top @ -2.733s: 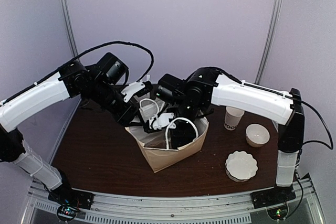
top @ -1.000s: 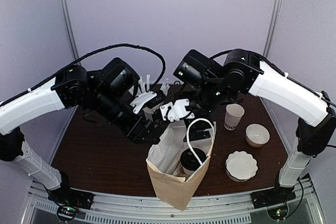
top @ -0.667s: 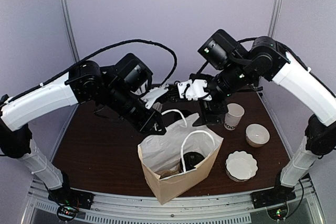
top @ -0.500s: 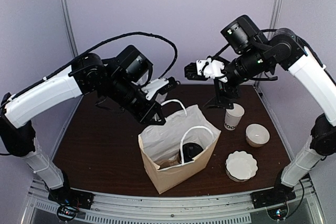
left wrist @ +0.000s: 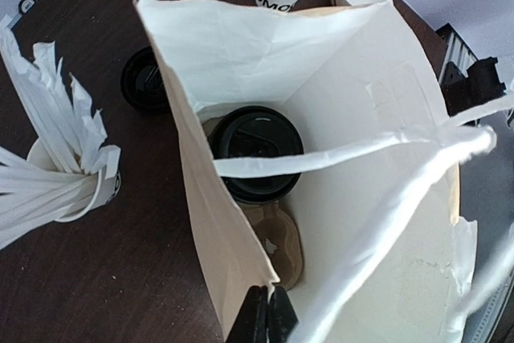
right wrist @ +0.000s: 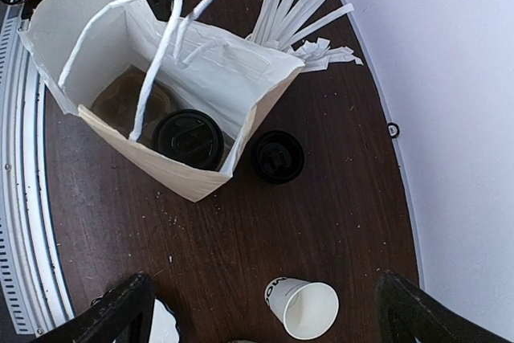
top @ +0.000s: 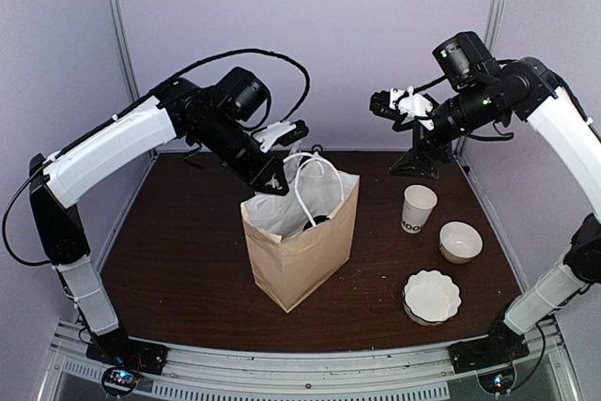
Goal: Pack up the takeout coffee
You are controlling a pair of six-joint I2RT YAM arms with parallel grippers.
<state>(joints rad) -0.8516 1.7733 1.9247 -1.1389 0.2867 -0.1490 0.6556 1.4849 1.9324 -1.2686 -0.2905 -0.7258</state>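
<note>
The takeout coffee (left wrist: pixel 255 153) stands inside the brown paper bag (top: pixel 299 249), and only its black lid shows. From above, the right wrist view also shows the coffee's lid (right wrist: pixel 189 138) in the bag (right wrist: pixel 96 30), beside a brown cardboard carrier (left wrist: pixel 279 240). My left gripper (top: pixel 278 183) is shut on the bag's far rim, its black fingertips (left wrist: pixel 259 323) pressed together over the paper edge. High at the back right hangs my right gripper (top: pixel 383 105), open and holding nothing. In its own view the right gripper (right wrist: pixel 263 283) is well above the table.
A lidless white cup (top: pixel 418 208) stands right of the bag, with a white bowl (top: pixel 460 241) and stacked plates (top: pixel 432 296) nearer. A loose black lid (right wrist: pixel 278 157) lies behind the bag. A cup of white straws (left wrist: pixel 74 190) stands at the back.
My left gripper has shut on the bag's rim and drawn the bag upright, back and to the left. The right arm has risen away to the upper right, still open.
</note>
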